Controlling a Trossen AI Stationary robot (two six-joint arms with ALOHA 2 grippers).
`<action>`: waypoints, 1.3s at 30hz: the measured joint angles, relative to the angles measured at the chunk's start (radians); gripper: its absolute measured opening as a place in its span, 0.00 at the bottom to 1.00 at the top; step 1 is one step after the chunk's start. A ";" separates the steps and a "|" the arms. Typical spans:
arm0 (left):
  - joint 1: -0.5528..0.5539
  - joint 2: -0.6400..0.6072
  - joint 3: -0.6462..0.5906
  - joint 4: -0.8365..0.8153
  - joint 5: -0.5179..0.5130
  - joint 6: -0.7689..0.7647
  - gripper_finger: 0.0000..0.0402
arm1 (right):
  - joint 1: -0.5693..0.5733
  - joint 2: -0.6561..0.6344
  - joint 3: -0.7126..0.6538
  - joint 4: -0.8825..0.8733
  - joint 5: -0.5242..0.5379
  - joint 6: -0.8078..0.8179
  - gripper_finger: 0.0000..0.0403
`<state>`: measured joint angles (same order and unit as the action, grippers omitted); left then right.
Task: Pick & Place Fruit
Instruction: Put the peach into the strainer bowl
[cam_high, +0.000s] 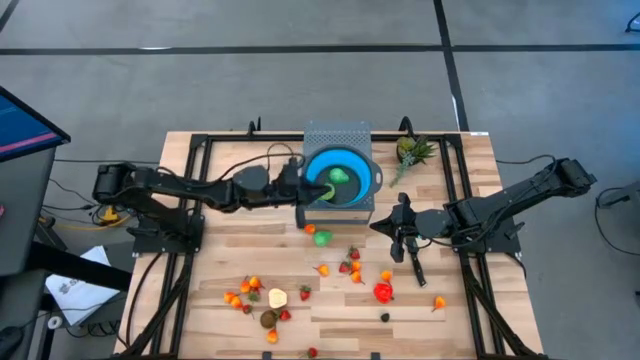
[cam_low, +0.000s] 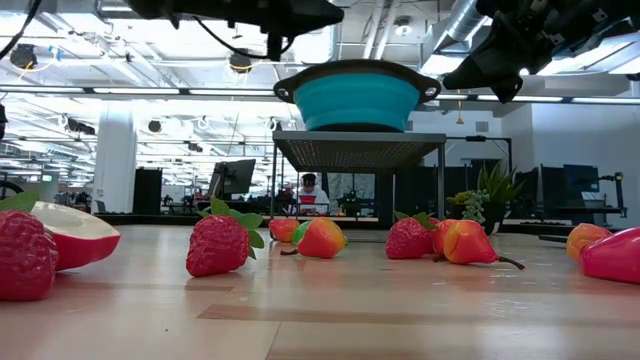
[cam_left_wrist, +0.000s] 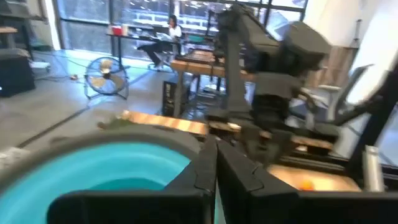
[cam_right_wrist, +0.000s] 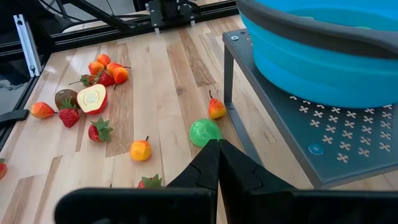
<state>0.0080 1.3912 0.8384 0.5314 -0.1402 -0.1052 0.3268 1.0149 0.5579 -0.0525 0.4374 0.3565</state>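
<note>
Over the blue bowl (cam_high: 340, 178), the left gripper (cam_high: 303, 187) hangs pressed together, empty. A green fruit (cam_high: 341, 175) lies inside the bowl, just beside it. The right gripper (cam_high: 418, 272) is pressed together too.

Pale, matt wooden plank tabletop (cam_high: 330, 300) with visible grain; on it a grey perforated metal stand (cam_right_wrist: 323, 134), kinda dull; sitting on that stand, the round blue bowl (cam_low: 358, 100) looks like smooth soft plastic with a dark rim; small toy fruit (cam_low: 220, 245) near the stand are glossy plastic, strawberries dimpled.
</note>
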 joint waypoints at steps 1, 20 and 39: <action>-0.013 -0.012 -0.015 0.000 0.000 -0.007 0.01 | 0.000 0.000 0.000 0.000 -0.006 0.000 0.00; -0.087 -0.248 -0.214 0.005 0.000 0.000 0.00 | 0.010 0.000 0.000 0.000 -0.024 0.031 0.00; -0.111 -0.295 -0.280 0.009 -0.001 -0.057 0.00 | -0.011 0.000 0.000 0.005 -0.018 0.052 0.00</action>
<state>-0.1032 1.0966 0.5583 0.5404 -0.1410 -0.1618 0.3159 1.0149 0.5579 -0.0475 0.4194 0.4088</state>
